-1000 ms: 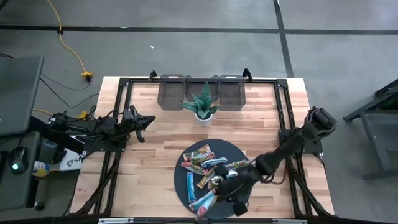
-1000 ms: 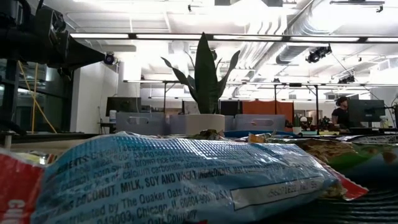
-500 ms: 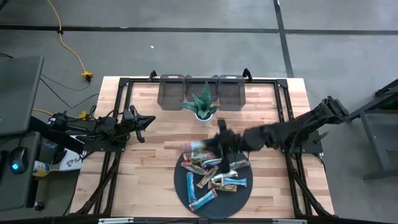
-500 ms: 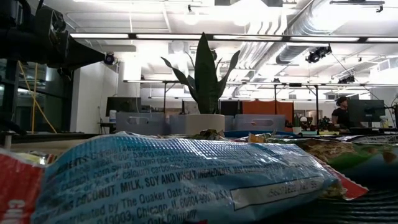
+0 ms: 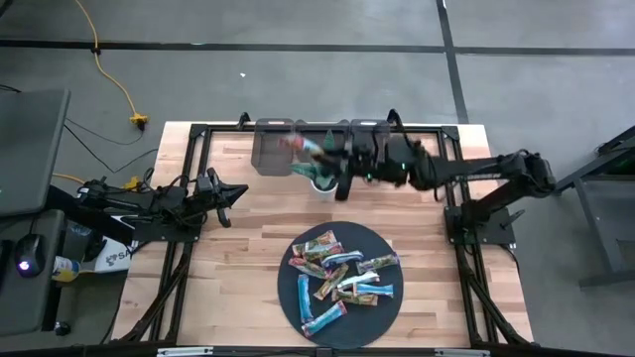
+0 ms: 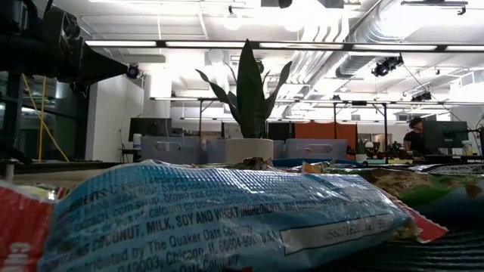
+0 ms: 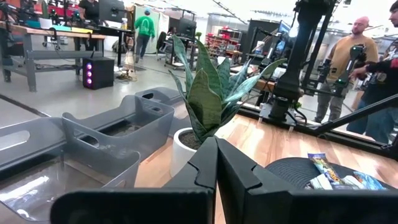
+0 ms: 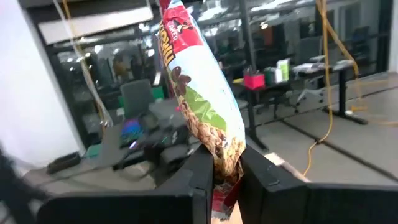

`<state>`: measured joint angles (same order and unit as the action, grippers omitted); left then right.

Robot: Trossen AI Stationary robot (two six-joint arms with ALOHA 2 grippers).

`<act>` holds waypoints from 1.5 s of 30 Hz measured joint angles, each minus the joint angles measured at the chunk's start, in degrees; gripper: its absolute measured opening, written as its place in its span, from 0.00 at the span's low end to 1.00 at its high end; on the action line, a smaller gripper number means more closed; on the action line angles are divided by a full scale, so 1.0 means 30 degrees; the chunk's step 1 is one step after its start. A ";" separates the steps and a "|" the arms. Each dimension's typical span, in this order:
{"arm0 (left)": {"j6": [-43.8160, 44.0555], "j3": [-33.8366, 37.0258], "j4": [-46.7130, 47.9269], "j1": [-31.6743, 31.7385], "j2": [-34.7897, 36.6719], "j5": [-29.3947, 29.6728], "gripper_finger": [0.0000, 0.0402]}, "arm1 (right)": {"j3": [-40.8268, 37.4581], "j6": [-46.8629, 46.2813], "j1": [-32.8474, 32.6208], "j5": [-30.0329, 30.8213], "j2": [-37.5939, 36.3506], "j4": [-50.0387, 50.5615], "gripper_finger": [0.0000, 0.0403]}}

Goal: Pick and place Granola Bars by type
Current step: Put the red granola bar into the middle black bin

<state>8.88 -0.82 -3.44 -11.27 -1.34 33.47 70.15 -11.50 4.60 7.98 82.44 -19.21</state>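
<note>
My right gripper (image 5: 332,159) is in the air over the potted plant (image 5: 320,171) and the grey bins (image 5: 273,145) at the far edge. It is shut on a red, green and brown granola bar (image 8: 202,93), which shows blurred in the high view (image 5: 301,147). Several other granola bars (image 5: 337,276) lie flat on a dark round plate (image 5: 389,302) near the front edge. A blue one (image 6: 219,219) fills the low view. My left gripper (image 7: 216,158) is shut and rests at the table's left side (image 5: 226,191). My right gripper pinches one end of the bar's wrapper (image 8: 225,163) between its two fingers (image 8: 199,171). It comes at the bar about level from the table's right. The bar sticks out lengthwise beyond the fingertips, lifted clear of everything.
Three grey bins (image 7: 112,130) stand in a row along the far edge, with the plant's white pot (image 7: 186,146) just in front of the middle one. A black frame (image 5: 193,139) borders the tabletop. People stand beyond the table (image 7: 348,62).
My right gripper has risen from the near side of the plate with the bar and swung across the plate toward the far edge, ending above the plant and bins. It has tipped from pointing down to about level. The bar is lifted clear.
</note>
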 joint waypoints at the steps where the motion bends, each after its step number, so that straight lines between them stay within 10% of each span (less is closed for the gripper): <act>1: 0.0003 0.0000 0.0000 0.0003 0.0000 0.0003 0.00 | 0.0281 0.0011 0.0576 -0.0352 0.0064 0.0000 0.09; 19: 0.0001 0.0005 0.0000 0.0002 -0.0002 -0.0004 0.00 | 1.0571 0.3129 0.9836 -0.9372 0.5971 1.0310 0.07; 29: 0.0003 0.0007 0.0000 0.0007 0.0000 -0.0004 0.00 | 1.6573 0.6777 1.1766 -0.9201 1.0436 1.7856 0.09; 45: 0.0003 0.0004 0.0000 0.0003 0.0000 0.0003 0.00 | 1.6561 1.0261 1.3527 -0.8182 1.3196 2.4096 0.09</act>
<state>8.88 -0.81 -3.44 -11.26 -1.34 33.47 119.83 19.28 45.18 -16.57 122.03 53.08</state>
